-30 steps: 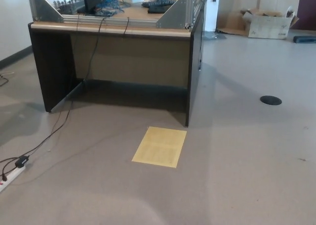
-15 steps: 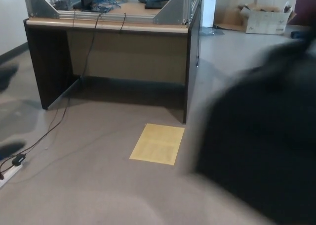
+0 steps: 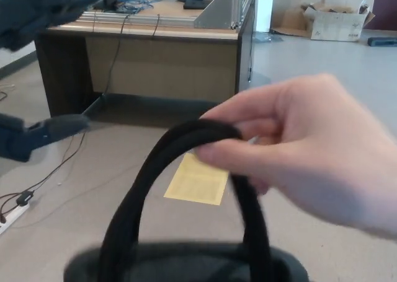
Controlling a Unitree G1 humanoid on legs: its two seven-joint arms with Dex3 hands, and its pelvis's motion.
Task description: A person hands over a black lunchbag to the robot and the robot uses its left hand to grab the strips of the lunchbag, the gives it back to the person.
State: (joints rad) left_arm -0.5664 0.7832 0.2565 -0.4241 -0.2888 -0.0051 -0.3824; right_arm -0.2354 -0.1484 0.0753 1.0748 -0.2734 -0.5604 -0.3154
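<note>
A person's hand reaches in from the right, close to my head camera, and pinches the top of the black lunchbag's looped straps. The top of the lunchbag shows blurred along the bottom edge. My left hand comes in at the far left and is open. Its upper fingers are at the top left and another finger is lower down. A wide gap lies between them. The hand is left of the straps and not touching them. My right hand does not show.
A dark desk with a metal frame and cables stands ahead. A yellow sheet lies on the floor before it. A power strip with cords lies at the left. A cardboard box sits at the far right.
The bag, a dark blur at the right half a second ago, is now held up by its straps before the camera. My left hand has come in from the left.
</note>
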